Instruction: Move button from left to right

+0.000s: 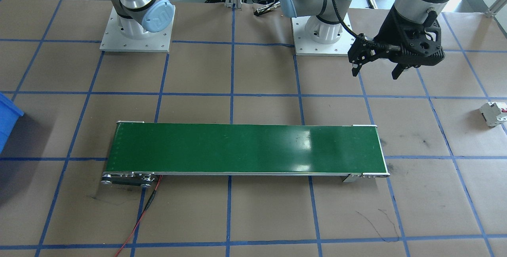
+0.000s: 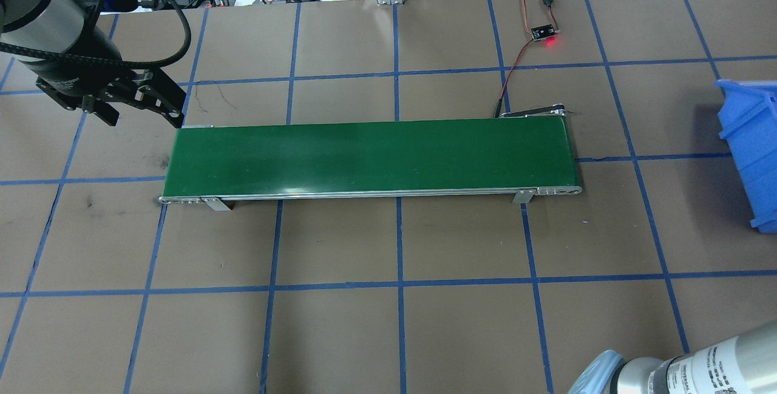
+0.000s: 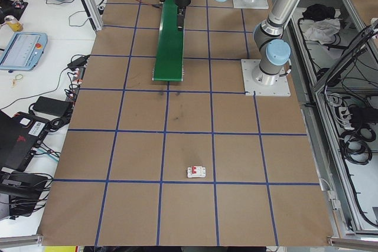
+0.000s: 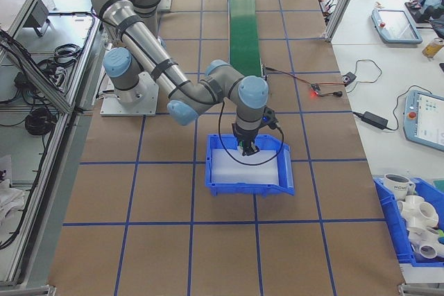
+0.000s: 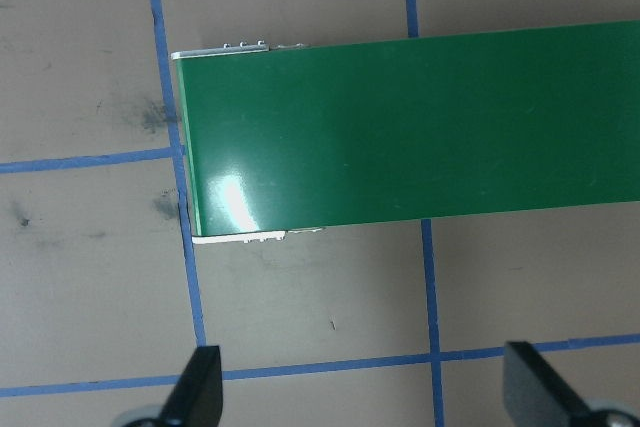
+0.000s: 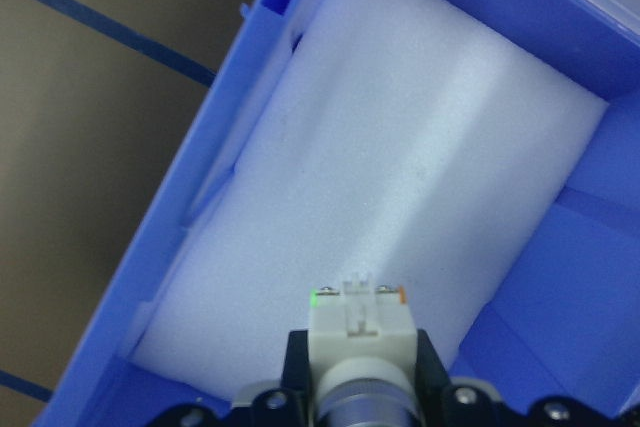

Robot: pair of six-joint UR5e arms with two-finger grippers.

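Observation:
The button [image 6: 360, 332], a white blocky body with a green and an orange bit at its far edge, sits between the black fingers [image 6: 296, 367] of my right gripper [image 6: 360, 372], which is shut on it. It hangs over the white foam floor of the blue bin [image 6: 200, 197]. From the exterior right view, the right gripper [image 4: 246, 146] points down inside the bin [image 4: 216, 171]. My left gripper [image 1: 375, 74] is open and empty, hovering above the table beside the green conveyor belt's [image 1: 245, 150] end; its fingertips [image 5: 205, 387] stand wide apart.
A white boxy breaker with a red mark [image 1: 493, 113] lies on the brown table far out on the left arm's side. A small circuit board with a red light [image 2: 544, 33] and its wires lie behind the conveyor [image 2: 370, 154]. The blue bin [image 2: 749, 139] stands past the belt's other end.

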